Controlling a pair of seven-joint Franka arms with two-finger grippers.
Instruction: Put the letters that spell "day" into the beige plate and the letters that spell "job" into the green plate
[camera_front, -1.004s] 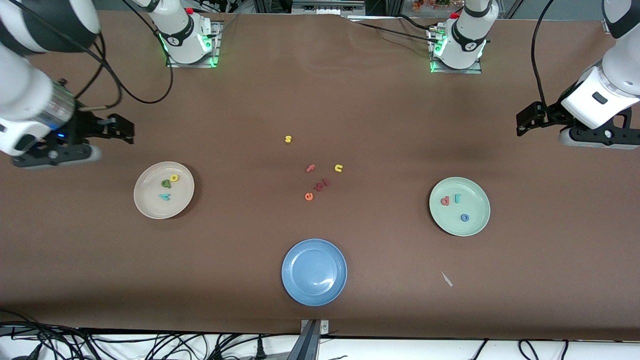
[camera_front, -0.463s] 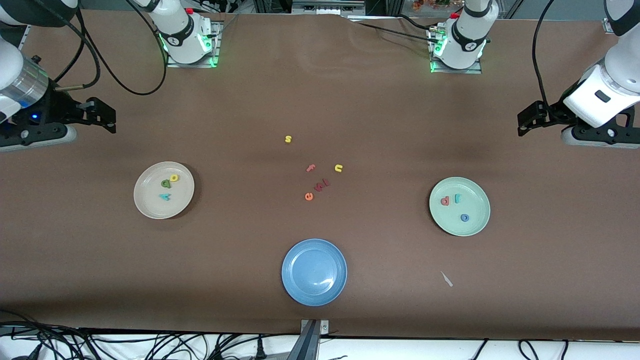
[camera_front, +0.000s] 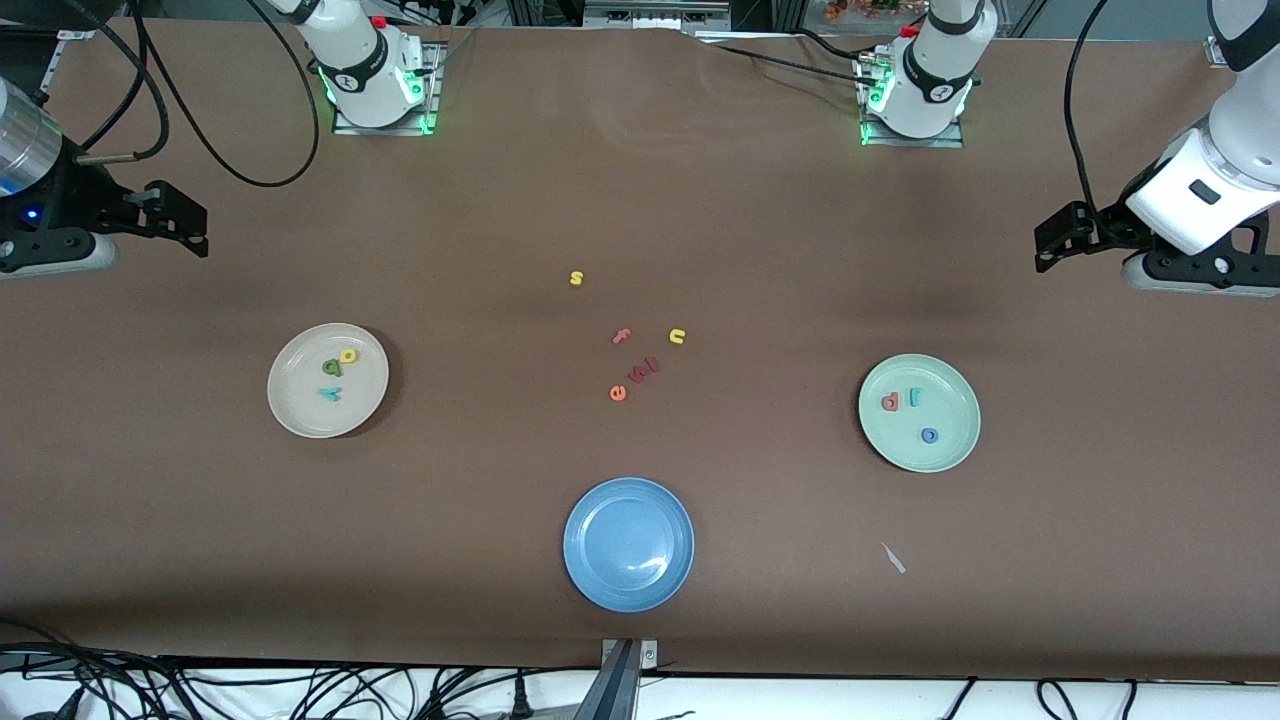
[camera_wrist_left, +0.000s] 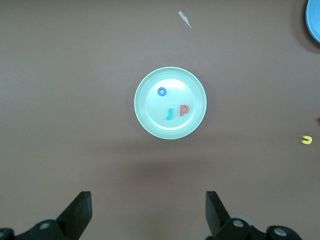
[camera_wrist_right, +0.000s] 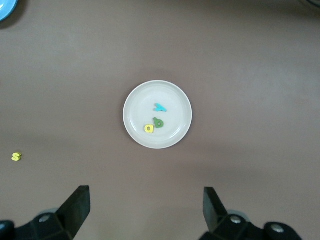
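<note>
Left gripper (camera_wrist_left: 148, 214) raised over bare table at the left arm's end, jaws spread wide, nothing held. Below and ahead of it, the green plate (camera_wrist_left: 145, 116) with the teal-blue j (camera_wrist_left: 170, 114), blue o (camera_wrist_left: 162, 91) and pinkish-red d (camera_wrist_left: 184, 110) lying inside. Right gripper (camera_wrist_right: 145, 211) likewise parked high at the right arm's end, fingers fully apart and empty. Ahead of it, the beige plate (camera_wrist_right: 134, 131) with the yellow a (camera_wrist_right: 149, 128), green b (camera_wrist_right: 158, 122) and teal y (camera_wrist_right: 160, 107) inside. Well off between both grippers, mid-table: yellow s (camera_front: 576, 278), yellow u (camera_front: 677, 336), pink f (camera_front: 621, 336), orange e (camera_front: 617, 393); blue plate (camera_front: 585, 560) nearest the front camera.
</note>
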